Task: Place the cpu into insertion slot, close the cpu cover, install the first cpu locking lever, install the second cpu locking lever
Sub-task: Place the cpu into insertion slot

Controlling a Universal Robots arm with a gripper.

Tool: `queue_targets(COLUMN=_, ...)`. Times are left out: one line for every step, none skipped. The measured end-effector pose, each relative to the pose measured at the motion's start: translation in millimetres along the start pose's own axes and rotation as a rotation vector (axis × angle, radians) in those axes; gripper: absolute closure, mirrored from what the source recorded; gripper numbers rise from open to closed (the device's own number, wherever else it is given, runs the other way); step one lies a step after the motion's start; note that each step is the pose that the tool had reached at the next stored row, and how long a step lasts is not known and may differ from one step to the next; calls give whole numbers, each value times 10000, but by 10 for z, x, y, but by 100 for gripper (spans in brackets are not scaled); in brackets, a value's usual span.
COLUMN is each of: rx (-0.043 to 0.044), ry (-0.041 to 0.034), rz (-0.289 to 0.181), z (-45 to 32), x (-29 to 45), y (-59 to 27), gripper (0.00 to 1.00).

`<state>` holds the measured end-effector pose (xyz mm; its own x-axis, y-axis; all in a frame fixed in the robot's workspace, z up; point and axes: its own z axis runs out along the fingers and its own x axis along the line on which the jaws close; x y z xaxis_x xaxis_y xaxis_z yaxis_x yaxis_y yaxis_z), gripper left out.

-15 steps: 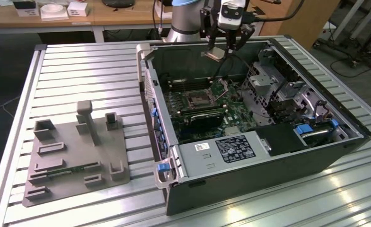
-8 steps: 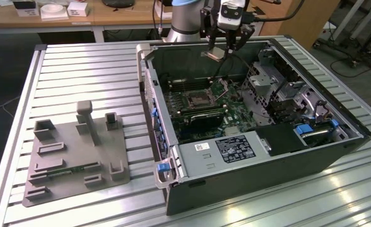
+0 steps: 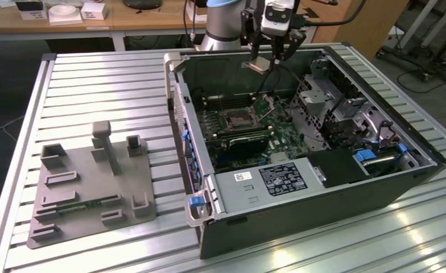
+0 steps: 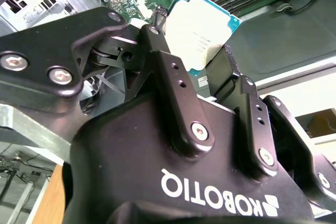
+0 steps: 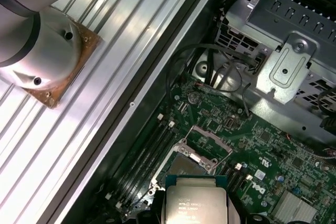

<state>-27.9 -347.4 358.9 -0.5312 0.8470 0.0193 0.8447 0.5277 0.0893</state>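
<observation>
My gripper (image 3: 264, 60) is shut on the cpu (image 3: 257, 65), a small square chip with a pale metal top. It hangs above the far end of the open computer case (image 3: 299, 222). In the second wrist view the black fingers (image 4: 168, 72) pinch the cpu (image 4: 202, 27) by two opposite edges. The insertion slot (image 5: 184, 169) lies on the green board just beyond the held cpu (image 5: 195, 203), some way below it. Its cpu cover (image 5: 193, 153) stands raised over the socket. In the exterior view the insertion slot (image 3: 234, 118) sits mid-board.
Long memory slots (image 5: 147, 153) run beside the socket. A silvery drive cage (image 5: 286, 66) and black cables (image 5: 210, 59) crowd the far side. The arm's base (image 5: 47, 51) is bolted to the slatted table (image 3: 102, 85). A grey fixture plate (image 3: 94, 182) lies at the exterior view's left.
</observation>
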Motion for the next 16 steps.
queue_targets(rx=0, ry=-1, rz=13, z=0, x=0, y=0, gripper=46)
queue_targets(rx=-1, ry=-2, rz=29, z=0, x=0, y=0, gripper=46)
queue_targets(rx=-1, ry=-3, rz=44, z=0, x=0, y=0, gripper=46)
queue_targets(rx=-1, ry=-5, rz=63, z=0, x=0, y=0, gripper=46)
queue_targets(rx=-2, ry=-7, rz=88, z=0, x=0, y=0, gripper=46)
queue_targets(rx=-2, ry=-10, rz=116, z=0, x=0, y=0, gripper=46)
queue_targets(rx=-3, ry=-12, rz=145, z=0, x=0, y=0, gripper=46)
queue_targets(rx=-4, ry=-15, rz=171, z=1, x=0, y=0, gripper=46)
queue_targets(rx=-4, ry=-16, rz=193, z=0, x=0, y=0, gripper=46)
queue_targets(rx=-4, ry=-18, rz=208, z=0, x=0, y=0, gripper=46)
queue_targets(rx=-4, ry=-20, rz=223, z=1, x=0, y=0, gripper=46)
queue_targets(rx=-5, ry=-21, rz=237, z=1, x=0, y=0, gripper=46)
queue_targets(rx=-5, ry=-22, rz=253, z=1, x=0, y=0, gripper=46)
queue_targets(rx=-6, ry=-24, rz=270, z=1, x=0, y=0, gripper=46)
queue_targets(rx=-6, ry=-25, rz=287, z=1, x=0, y=0, gripper=46)
queue_targets(rx=-6, ry=-27, rz=305, z=1, x=0, y=0, gripper=46)
